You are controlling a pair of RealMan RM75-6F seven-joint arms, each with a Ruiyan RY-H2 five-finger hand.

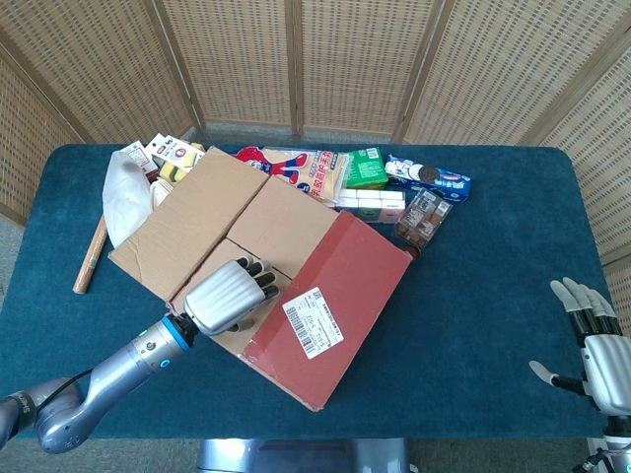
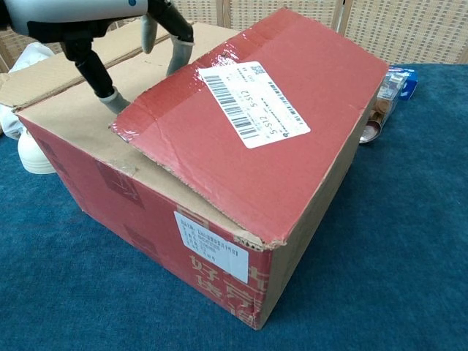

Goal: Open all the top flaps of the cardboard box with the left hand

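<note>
The cardboard box (image 1: pixel 296 232) sits mid-table, turned at an angle. Its red flap (image 1: pixel 345 286) with a white label (image 1: pixel 313 322) slants, its left edge raised, over the near right half. Brown flaps cover the rest, and the far left one (image 1: pixel 182 212) juts out past the box. My left hand (image 1: pixel 229 296) is over the top near the red flap's left edge, fingers apart, holding nothing. In the chest view its fingertips (image 2: pixel 114 99) touch the brown top beside the red flap (image 2: pixel 307 146). My right hand (image 1: pixel 596 350) hangs open at the lower right, away from the box.
Snack packs lie behind the box: a red and white bag (image 1: pixel 296 168), a green carton (image 1: pixel 367 168), a cookie pack (image 1: pixel 429 179). A white bag (image 1: pixel 123 192) and a wooden stick (image 1: pixel 91 254) lie to the left. Blue cloth covers the table (image 1: pixel 493 276).
</note>
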